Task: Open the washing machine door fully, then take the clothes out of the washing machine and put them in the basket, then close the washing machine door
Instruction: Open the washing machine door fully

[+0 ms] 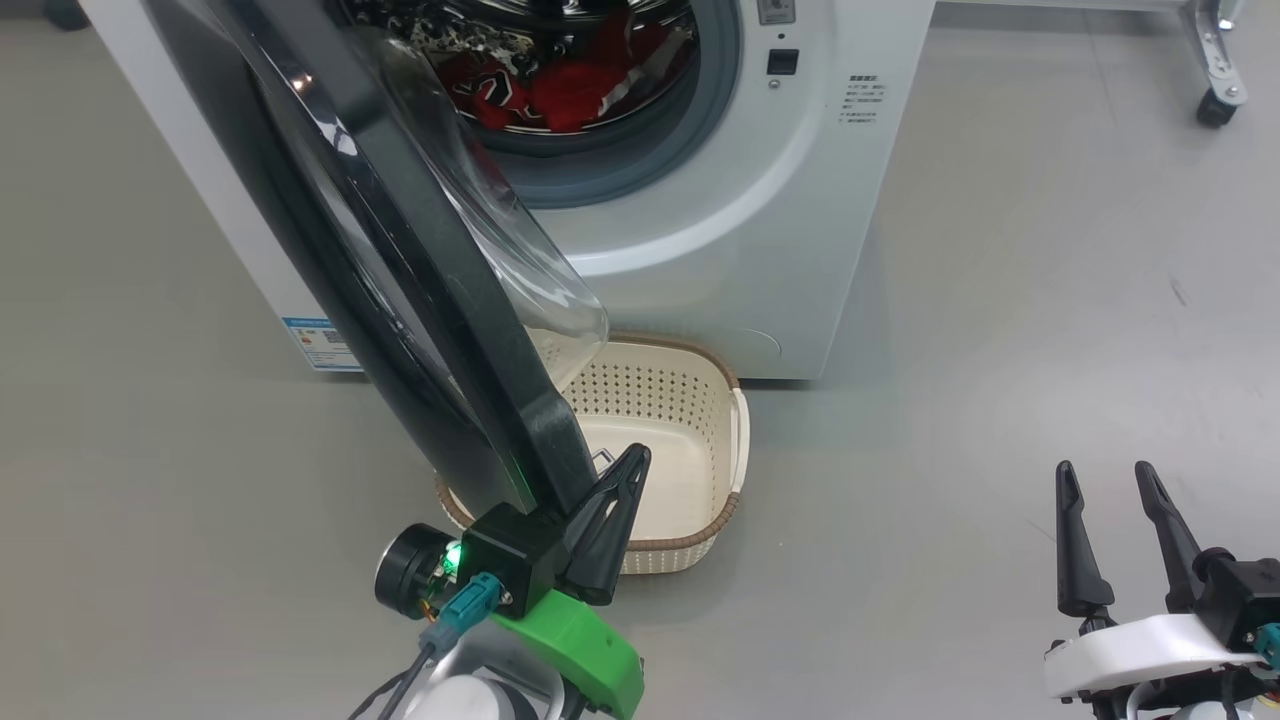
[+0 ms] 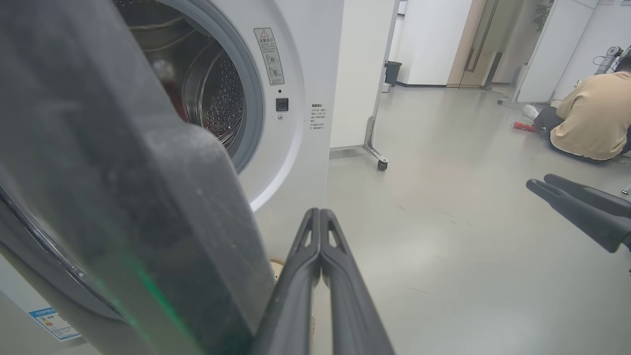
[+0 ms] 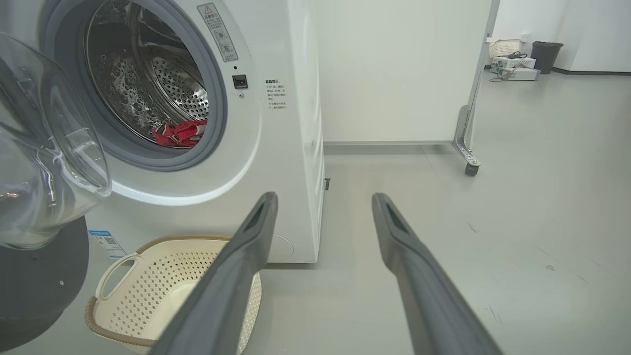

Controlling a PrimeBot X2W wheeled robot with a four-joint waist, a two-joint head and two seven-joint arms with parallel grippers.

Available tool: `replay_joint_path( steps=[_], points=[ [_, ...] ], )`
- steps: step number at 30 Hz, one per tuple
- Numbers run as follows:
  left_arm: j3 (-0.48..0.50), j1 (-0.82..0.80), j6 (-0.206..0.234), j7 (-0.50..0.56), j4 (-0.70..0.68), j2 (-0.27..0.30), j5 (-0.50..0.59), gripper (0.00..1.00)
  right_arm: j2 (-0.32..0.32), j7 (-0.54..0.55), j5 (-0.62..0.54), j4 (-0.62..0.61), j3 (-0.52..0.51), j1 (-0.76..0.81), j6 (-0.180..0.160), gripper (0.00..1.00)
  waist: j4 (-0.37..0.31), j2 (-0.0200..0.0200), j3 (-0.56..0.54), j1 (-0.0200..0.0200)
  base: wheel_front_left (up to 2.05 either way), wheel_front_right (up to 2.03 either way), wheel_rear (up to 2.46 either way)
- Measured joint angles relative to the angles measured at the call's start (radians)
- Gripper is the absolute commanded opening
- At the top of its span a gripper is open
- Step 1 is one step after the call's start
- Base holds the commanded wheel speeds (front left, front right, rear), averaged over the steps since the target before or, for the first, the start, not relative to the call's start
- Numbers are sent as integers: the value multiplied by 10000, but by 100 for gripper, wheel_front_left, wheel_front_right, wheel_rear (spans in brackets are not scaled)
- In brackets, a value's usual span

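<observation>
Left claw (image 1: 631, 464), fingers together, sits at the edge of the open door (image 1: 420, 260) — red clothes (image 1: 565, 95) lie in the drum (image 3: 148, 79), basket (image 1: 665, 395) on the floor (image 1: 1000, 350) below; right claw (image 1: 1105, 475) gapes apart.

Bright, even, diffuse indoor light in all three views, and we see no hard shadows. On the pale floor (image 1: 1000, 300) there is only a soft dark band under the washing machine (image 3: 276, 148). In the head view the glossy washing machine door (image 1: 430, 250) has small white glare spots, its glass bowl (image 1: 520, 260) has streaky reflections, and a green light (image 1: 455, 555) tints the door's lower edge. The steel drum (image 3: 143, 74) glints with speckled highlights. In the left wrist view the door sits close to the lens, blurred and smeary, and the left gripper (image 2: 320, 213) goes soft toward the bottom edge. In both wrist views we note straight lines leaning, a wide-angle effect.
</observation>
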Motion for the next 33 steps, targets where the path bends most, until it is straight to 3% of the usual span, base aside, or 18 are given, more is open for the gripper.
replay_joint_path(
  steps=[20, 33],
  points=[
    [23, 632, 54, -324, -477, 138, 165, 0, -29, 0, -148, 44, -203, 14, 169, 100, 1058, 0, -83, 0, 0, 0, 0],
    [104, 1002, 65, -412, -769, 151, 470, 0, -27, 0, -247, 38, -343, 28, 173, 100, 2114, 0, -130, 0, 0, 0, 0]
  ],
)
